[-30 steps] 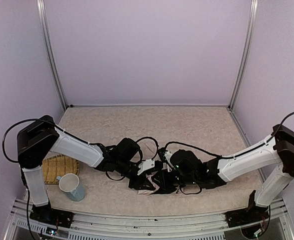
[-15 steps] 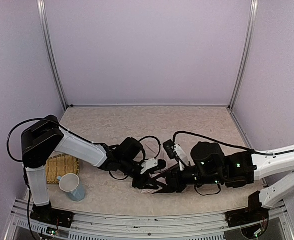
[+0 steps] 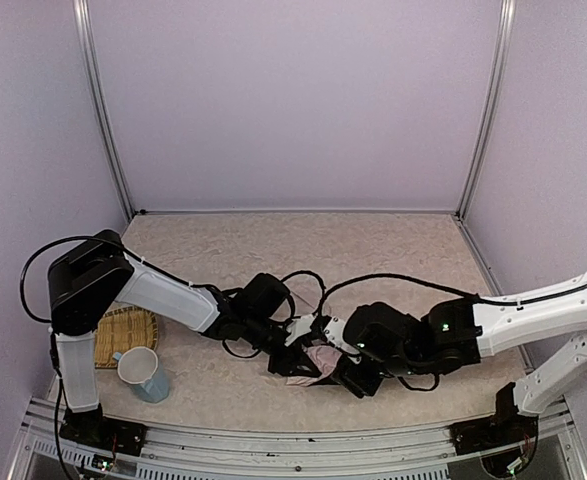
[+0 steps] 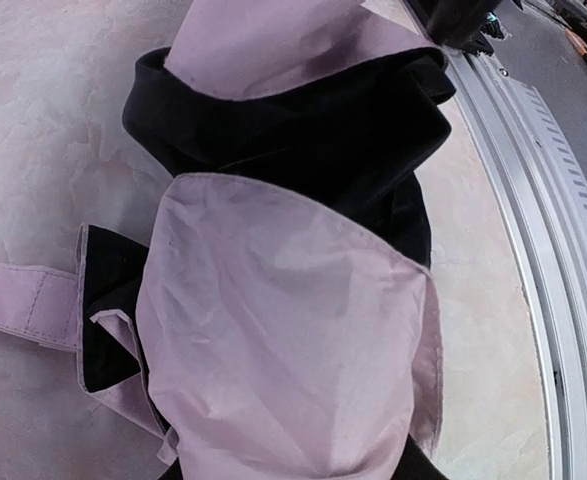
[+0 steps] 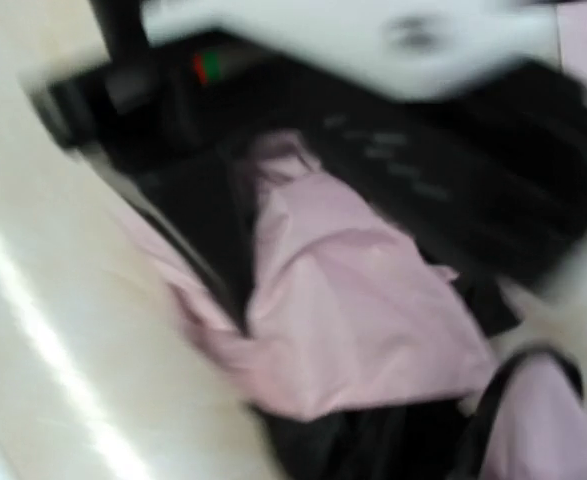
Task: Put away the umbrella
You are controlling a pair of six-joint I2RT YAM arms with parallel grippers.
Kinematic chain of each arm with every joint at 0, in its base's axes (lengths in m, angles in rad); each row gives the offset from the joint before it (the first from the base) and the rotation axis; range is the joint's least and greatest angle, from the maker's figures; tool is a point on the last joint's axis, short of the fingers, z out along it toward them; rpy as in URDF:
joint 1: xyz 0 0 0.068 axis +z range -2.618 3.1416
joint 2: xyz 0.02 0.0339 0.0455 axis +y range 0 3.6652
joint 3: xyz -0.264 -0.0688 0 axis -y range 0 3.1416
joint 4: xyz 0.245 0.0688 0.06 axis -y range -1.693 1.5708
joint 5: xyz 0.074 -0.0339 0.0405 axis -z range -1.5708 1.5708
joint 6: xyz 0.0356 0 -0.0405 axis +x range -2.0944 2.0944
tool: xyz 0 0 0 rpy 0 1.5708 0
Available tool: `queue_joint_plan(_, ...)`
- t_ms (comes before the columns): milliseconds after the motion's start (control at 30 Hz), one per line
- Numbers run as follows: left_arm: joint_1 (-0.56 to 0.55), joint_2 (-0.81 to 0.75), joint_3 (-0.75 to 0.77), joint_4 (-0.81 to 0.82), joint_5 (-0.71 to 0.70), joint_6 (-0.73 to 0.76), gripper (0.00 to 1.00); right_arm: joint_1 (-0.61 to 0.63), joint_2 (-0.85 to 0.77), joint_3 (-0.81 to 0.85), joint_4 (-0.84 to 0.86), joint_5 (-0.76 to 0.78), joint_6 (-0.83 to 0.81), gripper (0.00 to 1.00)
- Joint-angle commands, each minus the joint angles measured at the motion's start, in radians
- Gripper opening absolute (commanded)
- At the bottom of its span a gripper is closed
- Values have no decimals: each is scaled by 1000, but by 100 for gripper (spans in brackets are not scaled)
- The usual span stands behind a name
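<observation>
Top external view: the umbrella, a crumpled pink-and-black bundle, lies on the table toward 6 o'clock. The left tool is at its 9 o'clock and the right tool at its 4 o'clock. The left tool is partly open; whether the right tool is spread or pinching fabric cannot be told.

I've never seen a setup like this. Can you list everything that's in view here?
umbrella: one, pale pink with black lining, folded loosely on the table near its front edge
mug: one, pale blue, front left of the table
woven mat: one, tan, front left, just behind the mug
table: one, mottled beige, between lilac walls
left arm: one, white and black, reaching to the umbrella from the left
right arm: one, white and black, reaching to the umbrella from the right
</observation>
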Motion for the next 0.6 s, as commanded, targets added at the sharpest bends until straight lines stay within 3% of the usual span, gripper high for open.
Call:
queue_joint_plan(0, -2, 118, -60, -235, -116, -6, 37, -5, 153, 51, -110, 132, -337, 69)
queue_joint_plan(167, 1, 108, -63, -241, -104, -8, 37, -7, 273, 47, -46, 77, -510, 73)
queue_joint_plan(333, 9, 115, -59, -249, -71, -1, 37, -8, 400, 56, -33, 144, -567, 71)
queue_joint_plan(467, 14, 127, -39, -280, -47, 5, 39, -8, 505, 93, -62, 131, -543, 60)
queue_joint_plan(567, 18, 126, -26, -297, -4, 6, 42, -8, 528, 98, -59, 90, -520, 45)
